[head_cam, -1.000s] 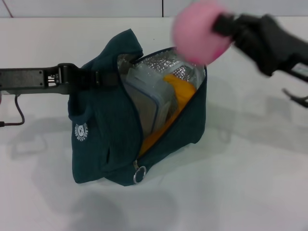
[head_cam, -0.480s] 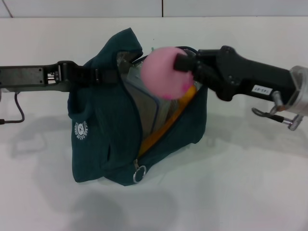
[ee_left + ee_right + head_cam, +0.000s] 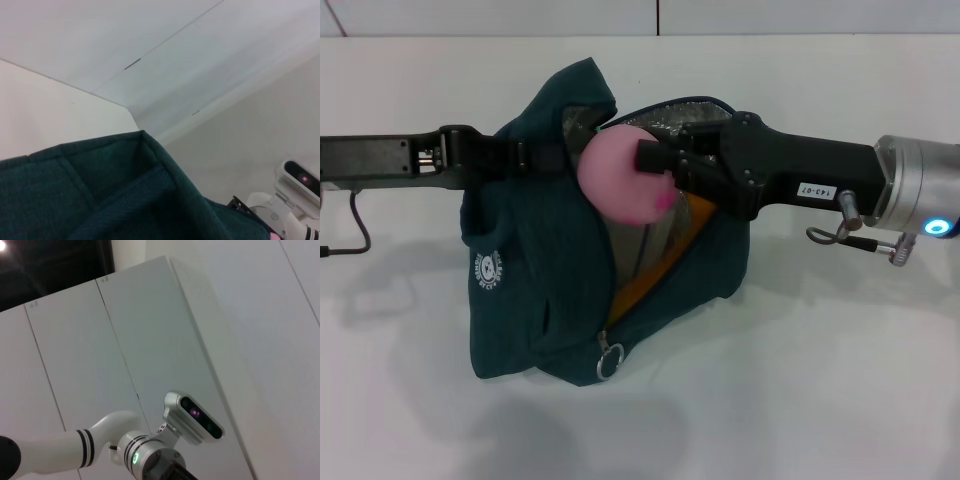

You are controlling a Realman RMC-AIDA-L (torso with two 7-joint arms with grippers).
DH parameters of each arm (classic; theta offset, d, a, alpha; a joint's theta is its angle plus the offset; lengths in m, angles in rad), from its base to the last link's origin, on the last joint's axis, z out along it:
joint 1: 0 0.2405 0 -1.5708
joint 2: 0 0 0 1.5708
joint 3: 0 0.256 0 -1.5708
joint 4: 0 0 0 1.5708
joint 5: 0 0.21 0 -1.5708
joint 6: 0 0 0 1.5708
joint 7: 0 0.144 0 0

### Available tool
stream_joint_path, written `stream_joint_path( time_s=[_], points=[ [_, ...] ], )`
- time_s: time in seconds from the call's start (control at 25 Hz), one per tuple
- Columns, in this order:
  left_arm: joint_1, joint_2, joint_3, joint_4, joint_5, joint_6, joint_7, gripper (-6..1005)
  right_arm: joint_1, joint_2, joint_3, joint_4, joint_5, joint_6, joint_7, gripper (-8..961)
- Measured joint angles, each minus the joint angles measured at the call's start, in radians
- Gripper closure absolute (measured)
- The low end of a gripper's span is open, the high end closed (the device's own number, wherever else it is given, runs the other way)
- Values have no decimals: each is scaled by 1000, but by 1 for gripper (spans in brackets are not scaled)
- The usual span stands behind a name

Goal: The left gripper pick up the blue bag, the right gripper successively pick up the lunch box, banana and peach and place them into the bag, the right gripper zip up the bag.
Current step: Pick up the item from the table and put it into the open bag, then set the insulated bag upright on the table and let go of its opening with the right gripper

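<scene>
Table [image 3: 840, 380]: we see a white top under everything; the bag stands on it a little left of centre in the head view.

Bag [image 3: 535, 300]: we see dark teal fabric standing upright, its mouth gaping toward the right and back, with silver foil lining [image 3: 670, 112] showing at the far rim. A white round logo [image 3: 488, 271] sits on the near left side, and the ring zipper pull [image 3: 610, 361] hangs at the low front corner. In the left wrist view we see only its fabric [image 3: 100, 200] filling the low part of the picture.

Right gripper [image 3: 655, 165]: we see it reaching in from the right, level with the bag's mouth, its silver wrist [image 3: 910, 190] well outside the bag. Its jaws are closed on the peach, gripping it from the right side.

Left gripper [image 3: 535, 160]: we see it coming in from the left at the bag's upper left edge, its jaws clamped on the fabric there and holding that side up.

Peach [image 3: 620, 175]: we see a round pink ball in the right gripper, at the bag's mouth, just above the contents.

Lunch box [image 3: 635, 245]: we see only a pale strip of it inside the bag, below the peach.

Banana [image 3: 632, 288]: we see a yellow-orange strip along the inner edge of the near opening, beside the lunch box.
</scene>
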Motion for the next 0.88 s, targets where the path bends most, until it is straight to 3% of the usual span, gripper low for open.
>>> stream_joint_path(
  time_s=[0.32,0.52,0.6,0.76,0.88],
  points=[
    [0,2,0,0,0,0,0,953,-7,0,-20,-1,27,2,4,789],
    [0,3,0,0,0,0,0,953,-22,0,-19,-1,58,-1,1,598],
    [0,3,0,0,0,0,0,953,-41,0,-15,-4,78,-4,-1,334],
    [0,4,0,0,0,0,-1,953,-84,-6,-11,-29,113,-8,-2,304],
    [4,5,0,0,0,0,-2,953,-168,-11,41,-61,157,-16,37,282]
  ],
)
